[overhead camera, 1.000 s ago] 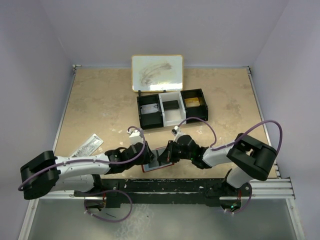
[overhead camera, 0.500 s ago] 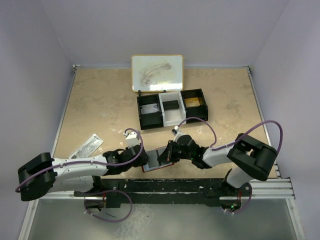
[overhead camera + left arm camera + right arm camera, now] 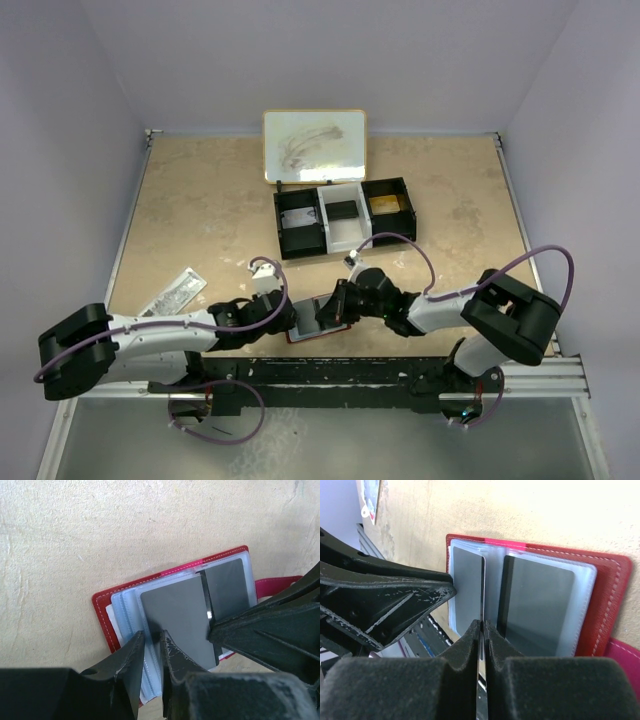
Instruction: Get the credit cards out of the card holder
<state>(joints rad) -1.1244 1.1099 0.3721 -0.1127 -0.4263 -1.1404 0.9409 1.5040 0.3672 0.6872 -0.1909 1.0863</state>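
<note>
Where the mottled beige desk (image 3: 200, 200) meets its near edge, your right gripper (image 3: 482, 625) pinches a grey card (image 3: 468, 587) in the open card holder (image 3: 107, 620); the left gripper (image 3: 150, 647) stands narrowly parted, between lilac walls (image 3: 70, 120).

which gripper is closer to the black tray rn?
Right. The right gripper sits just below the tray, pinching a sleeve edge in the card holder; the left gripper is farther down-left, at the holder's left edge.

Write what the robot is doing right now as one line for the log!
step: pulling card | card holder: open on table | right gripper: shut on dark card edge | left gripper: fingers nearly closed at sleeves | tray: behind
</note>
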